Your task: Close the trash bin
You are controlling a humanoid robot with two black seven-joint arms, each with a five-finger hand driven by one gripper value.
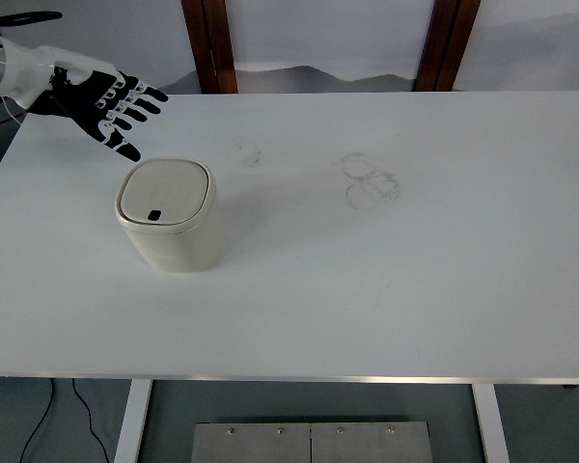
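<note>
— While your left hand point(111, 104) hangs spread and empty, where's the bin point(170, 216)?
— Below and right of it, apart, lid looking flat. Swing low and you'll knock it over.

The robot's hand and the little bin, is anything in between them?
No. In the head view, only bare white table lies between the left hand and the closed trash bin. The hand is apart from it, fingers spread.
</note>
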